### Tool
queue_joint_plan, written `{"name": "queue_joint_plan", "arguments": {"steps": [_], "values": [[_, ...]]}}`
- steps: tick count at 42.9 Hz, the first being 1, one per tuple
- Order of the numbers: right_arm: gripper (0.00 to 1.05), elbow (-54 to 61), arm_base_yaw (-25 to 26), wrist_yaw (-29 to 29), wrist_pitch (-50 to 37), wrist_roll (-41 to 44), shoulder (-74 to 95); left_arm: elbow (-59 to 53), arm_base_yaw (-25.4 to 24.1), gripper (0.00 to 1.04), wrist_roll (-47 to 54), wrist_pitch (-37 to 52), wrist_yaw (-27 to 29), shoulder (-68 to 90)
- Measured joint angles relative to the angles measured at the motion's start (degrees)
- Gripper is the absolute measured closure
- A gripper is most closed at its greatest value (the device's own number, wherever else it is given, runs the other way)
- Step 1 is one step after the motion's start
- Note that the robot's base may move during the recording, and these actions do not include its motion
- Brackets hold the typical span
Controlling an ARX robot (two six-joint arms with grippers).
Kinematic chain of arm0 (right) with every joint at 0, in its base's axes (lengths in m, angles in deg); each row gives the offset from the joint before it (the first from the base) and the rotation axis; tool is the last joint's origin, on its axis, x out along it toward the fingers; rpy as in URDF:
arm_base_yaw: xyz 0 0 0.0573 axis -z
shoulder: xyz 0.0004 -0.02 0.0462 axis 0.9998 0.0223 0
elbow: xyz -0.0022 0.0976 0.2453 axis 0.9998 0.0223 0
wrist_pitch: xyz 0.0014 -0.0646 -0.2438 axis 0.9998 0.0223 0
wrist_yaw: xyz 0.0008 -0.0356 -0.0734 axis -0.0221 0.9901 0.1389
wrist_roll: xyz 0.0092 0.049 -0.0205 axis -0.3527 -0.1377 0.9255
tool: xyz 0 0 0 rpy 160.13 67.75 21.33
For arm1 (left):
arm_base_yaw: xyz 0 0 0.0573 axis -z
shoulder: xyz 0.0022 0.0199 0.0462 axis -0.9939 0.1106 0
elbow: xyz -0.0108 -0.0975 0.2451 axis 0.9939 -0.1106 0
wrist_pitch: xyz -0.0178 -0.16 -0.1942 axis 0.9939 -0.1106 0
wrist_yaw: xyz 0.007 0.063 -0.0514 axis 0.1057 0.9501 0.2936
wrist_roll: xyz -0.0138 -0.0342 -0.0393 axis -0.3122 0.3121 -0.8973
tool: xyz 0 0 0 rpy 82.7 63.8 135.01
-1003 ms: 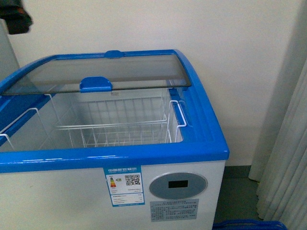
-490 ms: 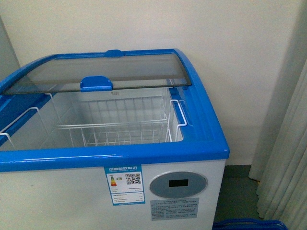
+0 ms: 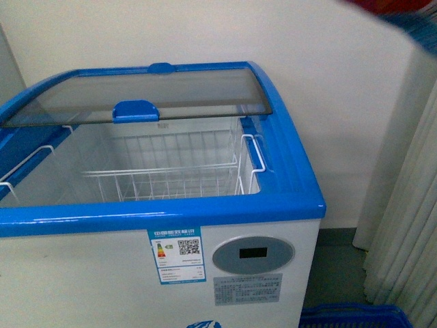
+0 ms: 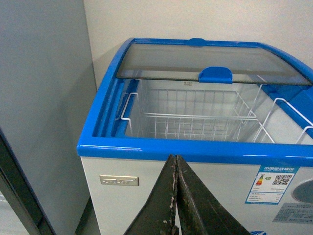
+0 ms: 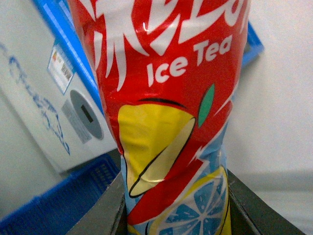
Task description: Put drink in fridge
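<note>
The fridge [image 3: 102, 280] is a white chest freezer with a blue rim. Its glass lid [image 3: 157, 92] is slid to the back, so the near half stands open over a white wire basket [image 3: 171, 174]. The fridge also shows in the left wrist view [image 4: 195, 149] and the right wrist view [image 5: 34, 103]. My right gripper [image 5: 176, 218] is shut on the drink [image 5: 171, 98], a bottle with a red "Ice Tea" label; its cap is out of view. A red and blue blur [image 3: 403, 15] sits at the front view's top right. My left gripper [image 4: 176, 164] is shut and empty, in front of the fridge's front wall.
A blue plastic shopping basket [image 3: 348, 316] stands on the floor to the right of the fridge and also shows in the right wrist view [image 5: 58, 200]. A pale curtain [image 3: 410, 225] hangs at the right. A grey cabinet [image 4: 44, 98] stands to the left of the fridge.
A dark shape at the front view's top left has gone. A red and blue blur has come in at the top right. The view of the fridge has shifted slightly.
</note>
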State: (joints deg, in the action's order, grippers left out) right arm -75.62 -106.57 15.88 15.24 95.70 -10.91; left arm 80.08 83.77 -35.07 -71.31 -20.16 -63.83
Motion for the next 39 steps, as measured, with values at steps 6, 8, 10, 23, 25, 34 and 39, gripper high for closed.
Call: {"name": "queue_joint_plan", "arguments": {"steps": [6,8,10,23,25,34,39], "values": [[0.68,-5.75,-5.81,2.49,0.66,12.0,11.72,-0.79,0.0,1.02,0.04,0.09,-0.02,-0.7],[0.68,-7.91,-7.54,3.34,0.63,14.32,15.5,-1.07,0.0,1.02,0.04,0.11,0.0,-0.94],[0.68,-9.57,-8.72,4.09,0.31,15.15,18.08,-1.29,0.0,1.02,0.04,0.11,0.0,-1.05],[0.68,-23.52,-13.27,8.79,-11.06,18.01,43.98,-3.98,0.0,1.02,0.09,0.55,0.02,-4.02],[0.68,-23.8,-13.11,9.73,-14.21,18.56,46.8,-3.98,0.0,1.02,0.09,0.55,0.02,-4.02],[0.68,-26.38,-12.31,10.51,-24.13,18.53,54.64,-3.98,0.0,1.02,0.09,0.55,0.0,-4.04],[0.68,-28.92,-11.47,11.17,-27.91,18.38,58.16,-3.98,0.0,1.02,0.09,0.55,0.0,-4.04]]}}
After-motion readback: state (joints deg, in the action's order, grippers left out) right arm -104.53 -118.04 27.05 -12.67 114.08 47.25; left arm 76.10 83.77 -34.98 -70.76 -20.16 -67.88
